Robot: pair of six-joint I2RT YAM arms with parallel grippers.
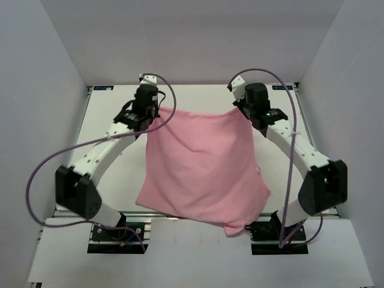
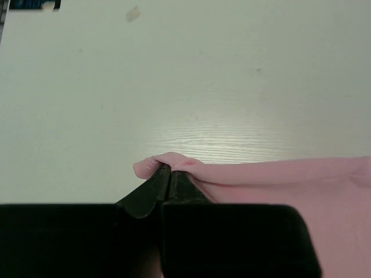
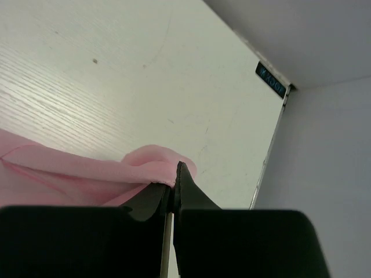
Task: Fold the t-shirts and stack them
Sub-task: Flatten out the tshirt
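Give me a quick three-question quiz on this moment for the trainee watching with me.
1. True or false: the left gripper is shut on a corner of the pink t-shirt.
2. What is the right gripper doing? A) hanging open above the table B) pinching the t-shirt's edge C) resting shut on bare table
3. Fill in: counting from the arm bases, the held edge of the t-shirt is over the ___ half of the table.
Key: 1 true; 2 B; 3 far.
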